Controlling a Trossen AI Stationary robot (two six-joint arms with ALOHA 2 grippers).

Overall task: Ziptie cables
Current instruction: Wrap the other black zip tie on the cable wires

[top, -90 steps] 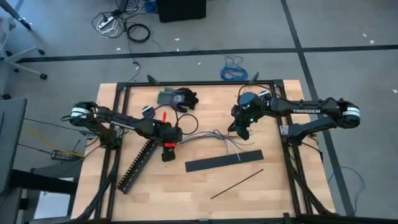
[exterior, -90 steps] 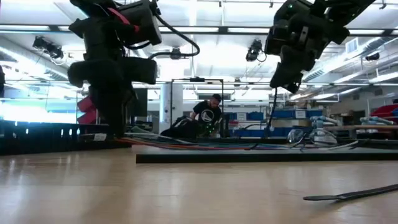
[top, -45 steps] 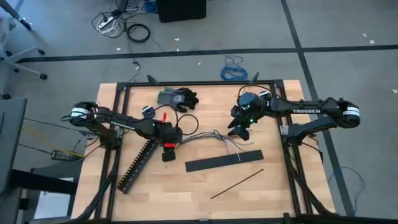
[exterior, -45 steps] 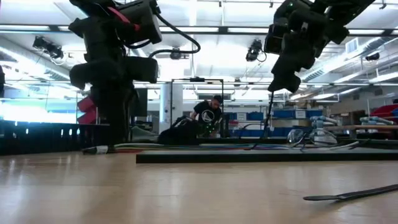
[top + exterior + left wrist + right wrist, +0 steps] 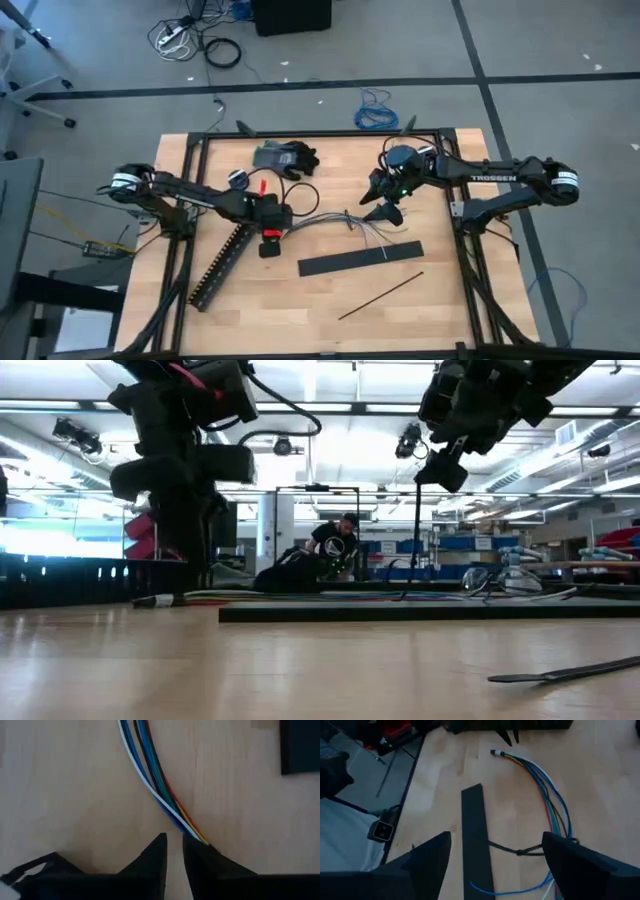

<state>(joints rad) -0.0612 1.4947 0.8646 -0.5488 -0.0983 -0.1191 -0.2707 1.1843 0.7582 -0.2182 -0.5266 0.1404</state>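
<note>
The left gripper (image 5: 172, 852), two dark fingers nearly closed, is empty beside one end of the cables (image 5: 152, 780), a loose bundle of thin blue, green, white and grey wires lying on the wooden table (image 5: 300, 310). The right gripper (image 5: 383, 205) hangs above the bundle's other end with its fingers spread wide and empty.

In the right wrist view one thin black plastic ziptie (image 5: 512, 851) is looped loosely round the wires near their fanned end, its tail running toward the wide flat black bar (image 5: 477, 840). A second ziptie (image 5: 380, 296), a long straight strip, lies unused near the table's front, well apart, so I judge the job about half done.

The bundle's long axis runs across the table from left gripper to right, loose ends fanning toward the right arm.
</note>
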